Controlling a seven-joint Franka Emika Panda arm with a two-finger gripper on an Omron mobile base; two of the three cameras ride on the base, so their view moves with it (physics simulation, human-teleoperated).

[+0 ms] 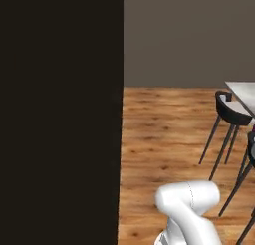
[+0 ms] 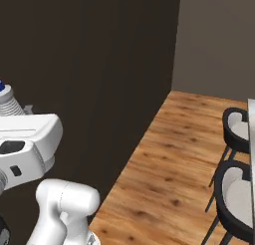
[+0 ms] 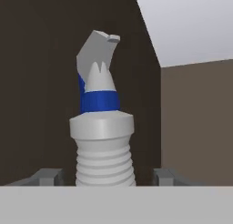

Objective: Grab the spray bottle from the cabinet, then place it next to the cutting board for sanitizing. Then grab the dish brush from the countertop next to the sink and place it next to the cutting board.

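The spray bottle point(image 3: 103, 141) stands upright between my two finger tips point(image 3: 166, 176), with its white ribbed neck, blue collar and grey-white spray head pointing up. My gripper point(image 3: 105, 178) is shut on the spray bottle lower down, where the grip itself is hidden. In the right base view the bottle's top point(image 2: 7, 102) pokes up above my white hand at the far left, clear of any surface. The dark cabinet point(image 1: 60, 114) point(image 2: 99, 64) rises as a flat black-brown wall close beside and behind the bottle. The cutting board, dish brush, sink and countertop are out of view.
A wooden floor point(image 1: 164, 139) point(image 2: 169, 169) stretches to the right of the cabinet. Black chairs with pale seats point(image 1: 231, 112) point(image 2: 236, 129) point(image 2: 234, 199) stand at a pale table edge point(image 1: 244, 92) on the right. A grey wall point(image 1: 189, 35) closes the back.
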